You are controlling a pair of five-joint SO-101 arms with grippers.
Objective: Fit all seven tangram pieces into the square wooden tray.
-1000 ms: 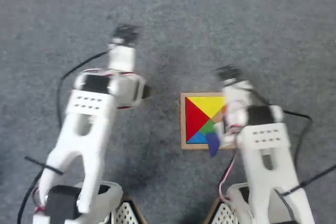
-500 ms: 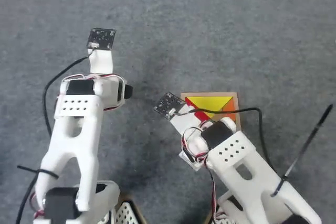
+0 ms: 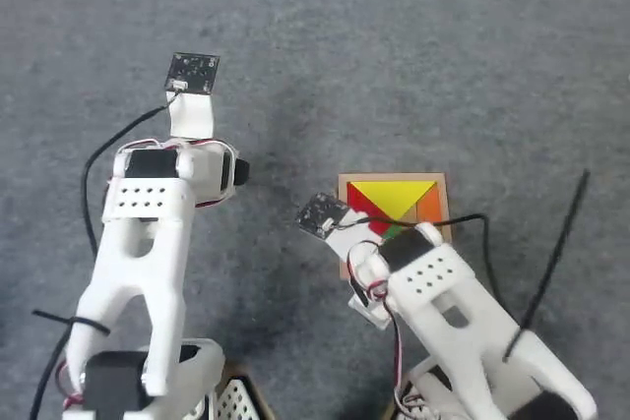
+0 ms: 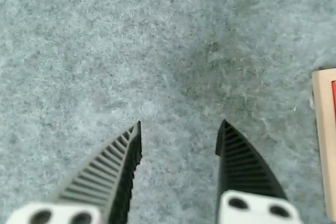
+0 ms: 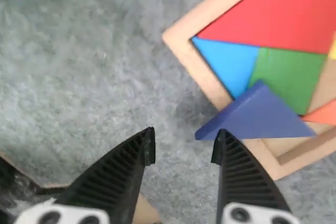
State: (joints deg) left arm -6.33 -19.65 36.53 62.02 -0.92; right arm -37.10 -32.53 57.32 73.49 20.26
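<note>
Since 1 sec ago the right arm swung over to the near corner of the tray (image 5: 177,38). Right gripper (image 5: 181,148) is open, holds nothing. The dark blue triangle (image 5: 257,116) lies just ahead of it, unseated on the rim, long edge facing the tips, one corner over the carpet (image 5: 79,51). Left gripper (image 4: 178,135), open & empty, is farther off.

The surface (image 3: 492,76) is covered with grey, felt-like cloth, and the square wooden tray (image 3: 394,178) is laid flat upon it.
</note>
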